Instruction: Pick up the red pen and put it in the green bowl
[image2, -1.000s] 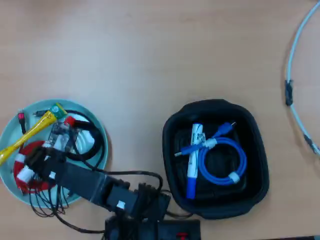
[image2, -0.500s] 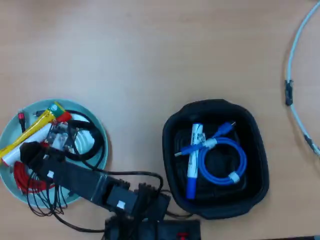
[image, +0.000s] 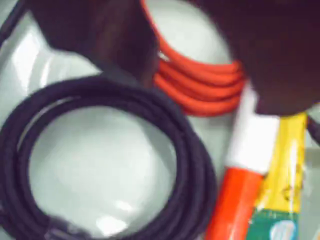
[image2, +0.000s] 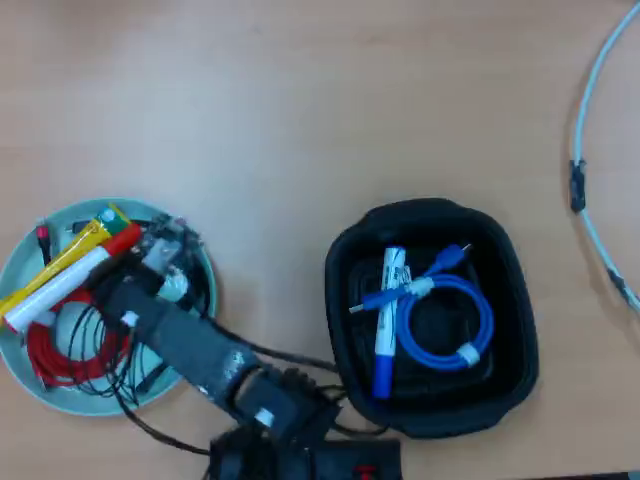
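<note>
**Red pen lying in the green bowl; arm swung off it**

Wrist view. The camera looks down at a slant into the green bowl (image: 95, 165). A black cable coil (image: 185, 145) fills the 9 o'clock half; a red cable coil (image: 200, 85) sits at 12 to 1 o'clock. The red pen (image: 250, 150) lies at 4 to 5 o'clock, white barrel uppermost, red cap toward the lower edge, with a yellow packet (image: 287, 165) touching its 3 o'clock side. Dark blurred masses along the top edge are parts of the gripper; the tips are not resolved, so I cannot tell whether the jaws stand apart or together. Nothing dark wraps the pen's visible length.

Overhead view. The green bowl (image2: 25, 255) sits at 8 o'clock on the table. The red pen (image2: 70, 280) lies inside it on a diagonal, cap toward 2 o'clock, beside the yellow packet (image2: 60, 258), with the red cable (image2: 60, 355) below. The gripper (image2: 165, 250) is over the middle of the bowl, beside the pen's cap. One second ago the arm reached toward the bowl's 9 o'clock side and covered that area; it has since swung toward 3 o'clock, and the pen now shows full length. The black container (image2: 430, 225) at 4 o'clock holds a blue-capped marker (image2: 385, 320) and a blue cable (image2: 470, 320).

Assessment. The pen appears released and at rest; the placement looks done, leaving only withdrawal.
</note>
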